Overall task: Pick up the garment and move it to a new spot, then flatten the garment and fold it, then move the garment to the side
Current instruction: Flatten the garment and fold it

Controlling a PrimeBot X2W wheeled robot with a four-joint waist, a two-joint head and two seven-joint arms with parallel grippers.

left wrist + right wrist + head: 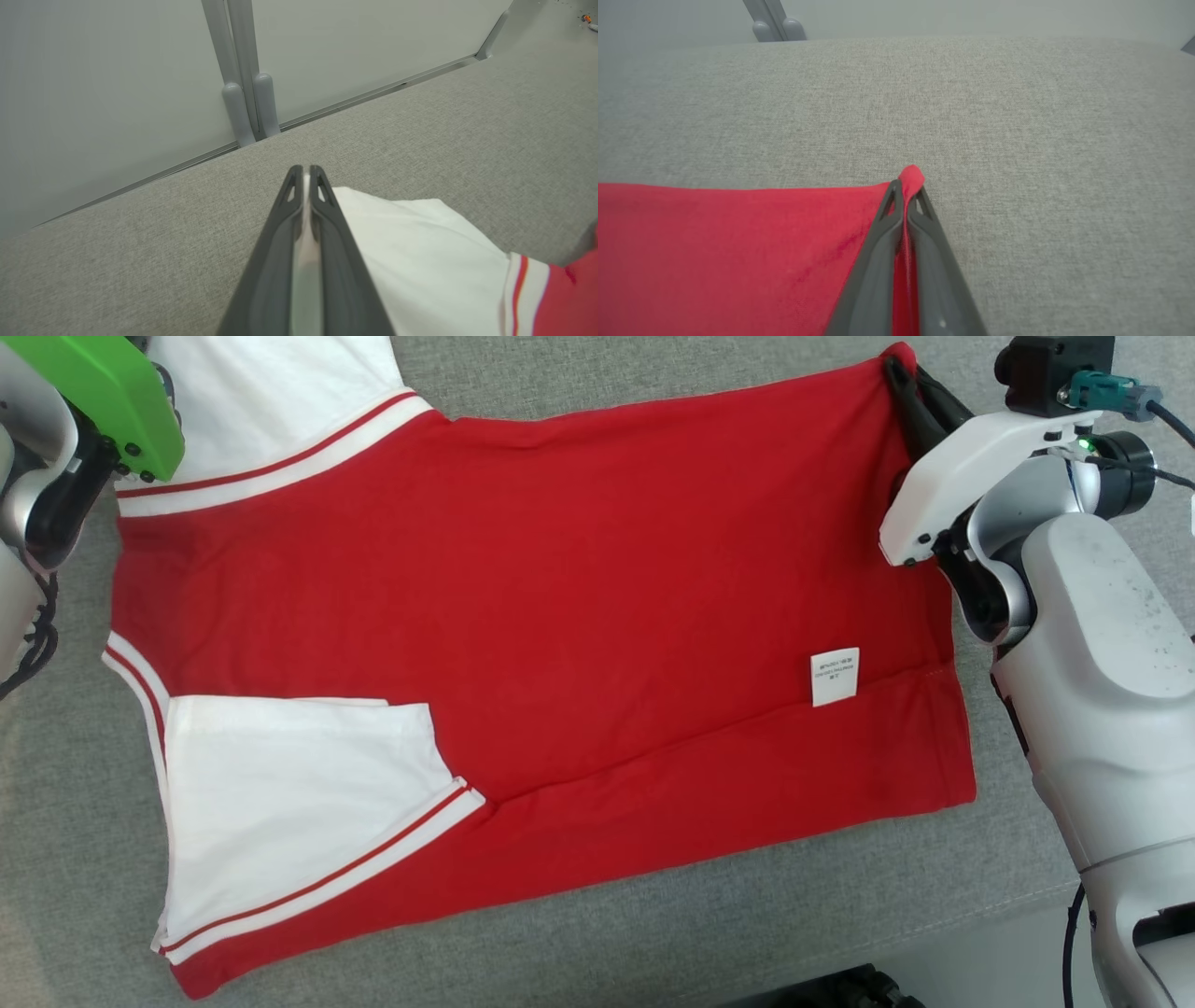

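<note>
Two robot arms reach forward, one at each side of the head view. The left arm (33,504), grey with a green cover (89,387) over its wrist, sits at the upper left. The left claw (303,171) has both long dark fingers pressed together, pinching a white edge of the garment (560,597). The pale right arm (1106,653) rises along the right side, wrist angled inward. The right claw (906,187) is clamped on a red corner.

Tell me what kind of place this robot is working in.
Likely a robot test lab or workshop, not a home: a wide table covered in grey fabric, plain grey partition panels on a post right behind it, and one red-and-white shirt spread out for folding.
</note>
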